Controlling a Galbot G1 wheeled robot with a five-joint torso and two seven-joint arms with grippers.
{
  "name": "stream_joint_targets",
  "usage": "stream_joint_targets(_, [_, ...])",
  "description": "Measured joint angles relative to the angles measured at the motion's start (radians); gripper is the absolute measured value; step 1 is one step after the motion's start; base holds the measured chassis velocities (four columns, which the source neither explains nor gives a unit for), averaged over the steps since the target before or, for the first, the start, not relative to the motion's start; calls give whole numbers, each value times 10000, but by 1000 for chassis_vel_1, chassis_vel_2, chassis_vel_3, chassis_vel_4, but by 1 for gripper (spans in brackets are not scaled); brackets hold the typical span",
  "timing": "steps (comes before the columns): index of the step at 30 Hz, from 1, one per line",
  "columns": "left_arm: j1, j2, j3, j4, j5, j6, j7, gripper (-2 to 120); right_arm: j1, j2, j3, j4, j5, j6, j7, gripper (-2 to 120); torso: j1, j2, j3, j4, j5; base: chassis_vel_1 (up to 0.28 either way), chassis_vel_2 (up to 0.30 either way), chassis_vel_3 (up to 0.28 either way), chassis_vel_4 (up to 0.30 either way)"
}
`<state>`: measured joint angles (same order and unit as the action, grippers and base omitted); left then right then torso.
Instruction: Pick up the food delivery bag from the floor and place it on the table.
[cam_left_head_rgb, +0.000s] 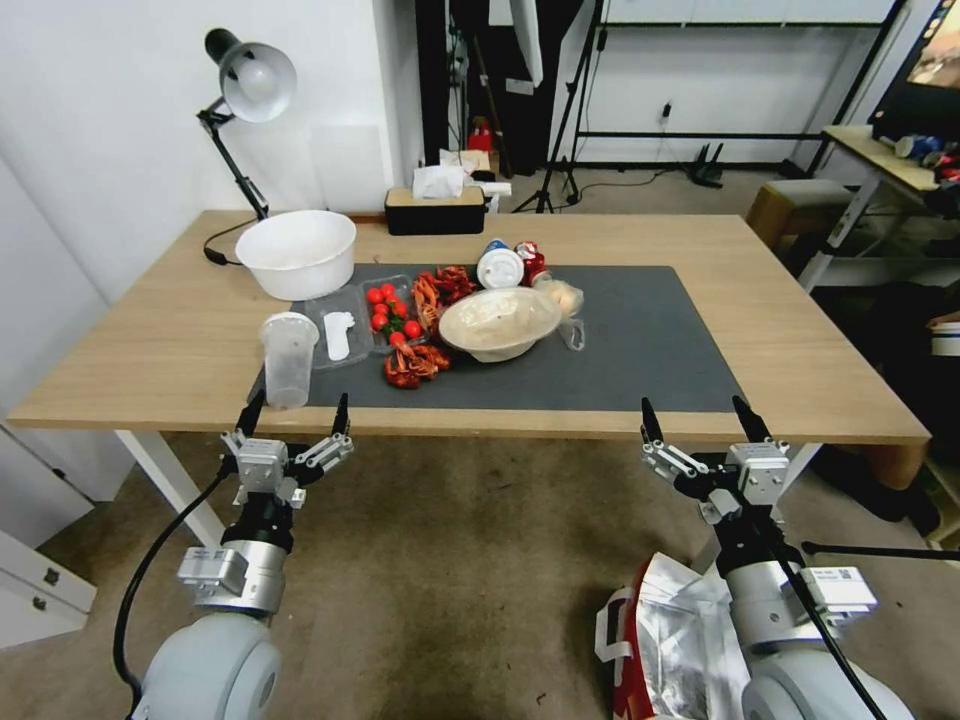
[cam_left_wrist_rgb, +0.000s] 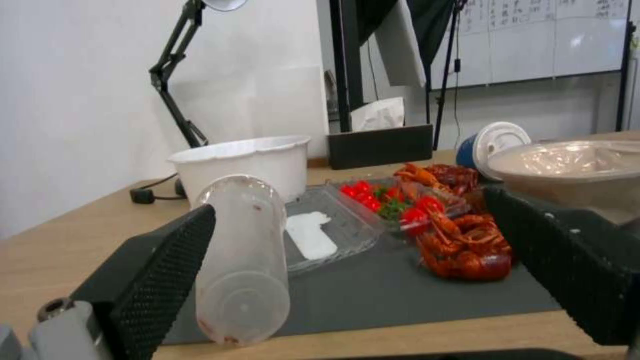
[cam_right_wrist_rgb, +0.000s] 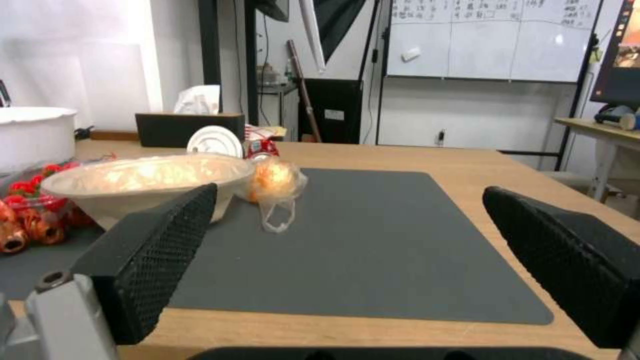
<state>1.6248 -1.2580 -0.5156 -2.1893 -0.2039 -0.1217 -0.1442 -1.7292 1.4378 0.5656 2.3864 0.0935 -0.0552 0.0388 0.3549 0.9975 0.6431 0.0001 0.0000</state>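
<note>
The food delivery bag (cam_left_head_rgb: 670, 640), white and red with a silver foil lining, stands on the carpeted floor (cam_left_head_rgb: 440, 560) at the lower right, partly hidden behind my right arm. The light-wood table (cam_left_head_rgb: 800, 350) with its dark grey mat (cam_left_head_rgb: 640, 350) lies ahead. My left gripper (cam_left_head_rgb: 296, 412) is open, held just before the table's front edge near a clear plastic cup (cam_left_head_rgb: 288, 357). My right gripper (cam_left_head_rgb: 697, 416) is open too, at the front edge before the mat's right end, above and beyond the bag. Both sets of black fingers (cam_right_wrist_rgb: 150, 260) frame the tabletop in the wrist views.
On the table are a white bowl (cam_left_head_rgb: 297, 252), a covered bowl (cam_left_head_rgb: 499, 322), a tray of tomatoes (cam_left_head_rgb: 390, 310), crayfish (cam_left_head_rgb: 412, 364), a tissue box (cam_left_head_rgb: 436, 211) and a desk lamp (cam_left_head_rgb: 245, 90). A cluttered desk (cam_left_head_rgb: 880, 160) stands at the far right.
</note>
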Motion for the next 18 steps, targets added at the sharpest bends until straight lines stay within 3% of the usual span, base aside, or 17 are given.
stream_joint_targets(18, [72, -17, 18, -76, -28, 0, -12, 100, -100, 164, -70, 25, -35, 117, -29, 100, -373, -861, -492, 0, 1, 0, 0, 0, 0])
